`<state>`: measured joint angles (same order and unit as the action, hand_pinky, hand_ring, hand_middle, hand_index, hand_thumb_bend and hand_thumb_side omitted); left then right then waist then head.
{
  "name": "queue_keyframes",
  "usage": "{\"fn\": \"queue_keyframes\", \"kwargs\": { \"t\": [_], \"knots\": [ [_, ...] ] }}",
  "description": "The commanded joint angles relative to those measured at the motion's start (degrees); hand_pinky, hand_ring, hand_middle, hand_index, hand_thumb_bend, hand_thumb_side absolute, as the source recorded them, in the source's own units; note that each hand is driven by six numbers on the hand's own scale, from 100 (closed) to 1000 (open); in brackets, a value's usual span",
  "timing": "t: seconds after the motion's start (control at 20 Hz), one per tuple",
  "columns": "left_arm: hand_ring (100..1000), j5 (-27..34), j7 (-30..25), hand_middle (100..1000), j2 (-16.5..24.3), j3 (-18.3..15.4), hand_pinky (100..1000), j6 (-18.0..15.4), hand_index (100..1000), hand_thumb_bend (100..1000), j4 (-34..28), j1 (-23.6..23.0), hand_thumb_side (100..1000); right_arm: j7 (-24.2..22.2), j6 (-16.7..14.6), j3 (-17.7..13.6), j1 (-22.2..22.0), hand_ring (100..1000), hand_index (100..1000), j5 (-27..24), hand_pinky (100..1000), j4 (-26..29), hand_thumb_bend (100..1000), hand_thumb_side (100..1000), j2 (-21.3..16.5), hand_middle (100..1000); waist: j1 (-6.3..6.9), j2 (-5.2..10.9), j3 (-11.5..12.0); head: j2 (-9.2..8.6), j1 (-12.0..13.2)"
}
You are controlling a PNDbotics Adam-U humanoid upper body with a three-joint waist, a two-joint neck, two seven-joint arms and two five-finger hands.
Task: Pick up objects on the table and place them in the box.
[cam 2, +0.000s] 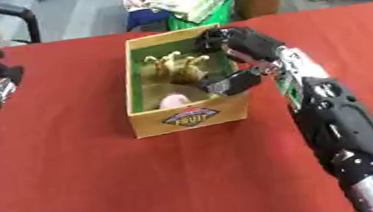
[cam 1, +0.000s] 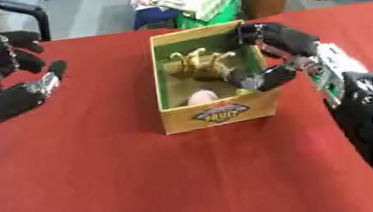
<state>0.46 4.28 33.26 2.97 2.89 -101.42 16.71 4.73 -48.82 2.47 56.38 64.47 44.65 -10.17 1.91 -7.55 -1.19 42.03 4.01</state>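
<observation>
The task appears to be at or near its end: no loose objects show on the red-covered bench (cam 1: pixel 101 178), and the box (cam 1: pixel 217 112) already holds items. The right hand (cam 1: pixel 276 50) hangs over the box's right wall, fingers and thumb spread apart and gripping nothing visible, which suggests a release. The left hand (cam 1: pixel 15 82) idles open at the left edge. The box is yellow card with a green lining and a "FRUIT" label on its front. Inside lie a tan, animal-like figure (cam 1: pixel 202 61) and a pink rounded item (cam 1: pixel 200 96).
</observation>
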Motion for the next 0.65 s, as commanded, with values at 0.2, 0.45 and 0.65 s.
{"fn": "queue_keyframes", "kwargs": {
  "t": [0.2,0.45,0.65],
  "knots": [
    [567,-0.1,0.9,581,0.9,-1.9,594,-0.3,746,417,-0.1,-1.2,186,-3.2,-0.1,0.3,-0.5,710,747,-14.1,547,6.1,100,476,-6.9,710,-0.19,1.03,-0.3,-0.25,0.6],
    [572,-0.4,1.6,584,0.7,-2.7,595,-0.7,746,413,0.2,-3.1,186,-9.6,0.5,0.1,-3.5,701,731,-25.6,519,10.1,100,413,-11.6,692,-0.32,1.01,-0.7,-0.11,1.1],
    [574,-0.7,2.3,585,0.3,-3.6,595,-0.9,747,407,0.4,-4.6,185,-14.2,2.5,-1.5,-7.1,693,725,-32.8,501,13.0,100,396,-15.2,683,-0.42,1.05,-0.8,0.11,1.4]
  ]
}}
